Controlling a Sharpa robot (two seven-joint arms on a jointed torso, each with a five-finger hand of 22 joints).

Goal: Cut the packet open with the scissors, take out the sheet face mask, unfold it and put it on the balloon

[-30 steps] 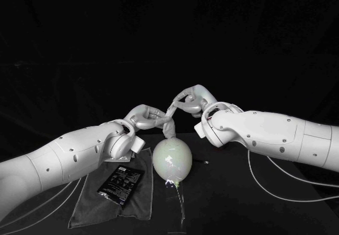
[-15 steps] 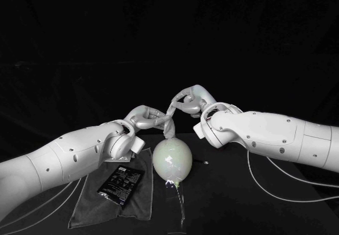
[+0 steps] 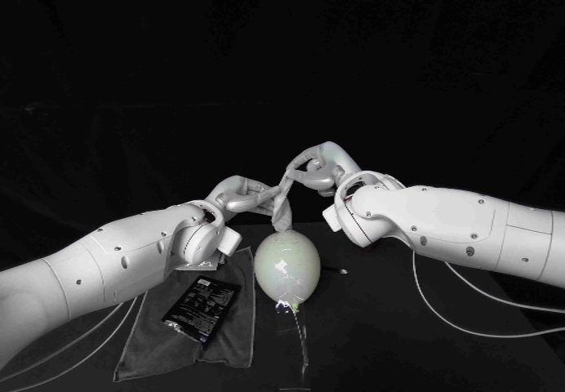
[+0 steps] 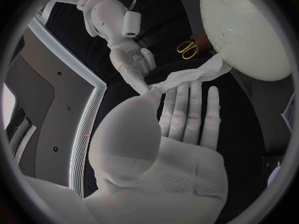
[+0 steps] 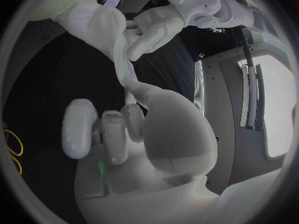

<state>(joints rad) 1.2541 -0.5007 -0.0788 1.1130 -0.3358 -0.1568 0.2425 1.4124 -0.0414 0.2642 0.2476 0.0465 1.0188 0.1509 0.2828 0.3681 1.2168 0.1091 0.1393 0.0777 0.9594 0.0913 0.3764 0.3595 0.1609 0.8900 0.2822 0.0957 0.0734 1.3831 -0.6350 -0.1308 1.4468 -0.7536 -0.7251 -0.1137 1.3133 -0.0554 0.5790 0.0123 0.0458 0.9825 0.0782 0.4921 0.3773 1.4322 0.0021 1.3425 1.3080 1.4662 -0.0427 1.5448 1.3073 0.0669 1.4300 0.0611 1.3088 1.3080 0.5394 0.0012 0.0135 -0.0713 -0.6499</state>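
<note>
Sheet face mask (image 3: 280, 216) – bunched strip, hangs over balloon (image 3: 288, 265), lower end reaching its top. Left robot hand (image 3: 245, 196) pinches it midway, right robot hand (image 3: 318, 170) pinches upper end. You risk tearing it – pulling too hard – or nudging balloon aside.

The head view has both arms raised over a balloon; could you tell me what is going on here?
The right hand pinches the top of the sheet face mask, which hangs as a bunched strip down to the balloon. The left hand touches the strip partway down; whether it grips is unclear. The packet lies on a grey cloth beside the balloon, and the scissors lie on the table.
</note>
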